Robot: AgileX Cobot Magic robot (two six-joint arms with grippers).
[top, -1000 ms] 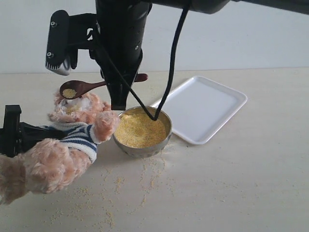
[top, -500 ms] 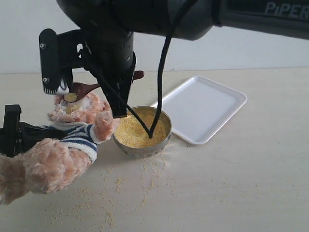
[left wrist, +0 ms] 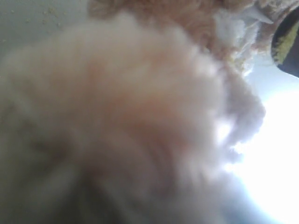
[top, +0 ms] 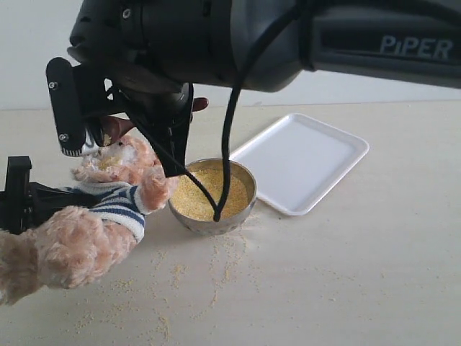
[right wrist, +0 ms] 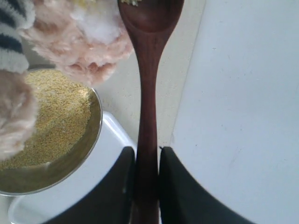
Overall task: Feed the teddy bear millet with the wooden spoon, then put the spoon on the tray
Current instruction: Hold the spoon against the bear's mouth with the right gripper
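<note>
Wooden spoon (right wrist: 148, 93) pinched in right hand (right wrist: 147, 161), tip at teddy bear (top: 108, 209) muzzle, left hand (top: 29, 198) state unclear

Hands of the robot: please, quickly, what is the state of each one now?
Left hand: at the teddy bear, tips hidden by fur; cannot be told.
Right hand: closed on the wooden spoon.

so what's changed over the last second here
The right arm turned its claw a little. Its claw kept hold of the wooden spoon, whose bowl hardly shifted over the face of the teddy bear. Bear, millet and tray stayed put.
</note>
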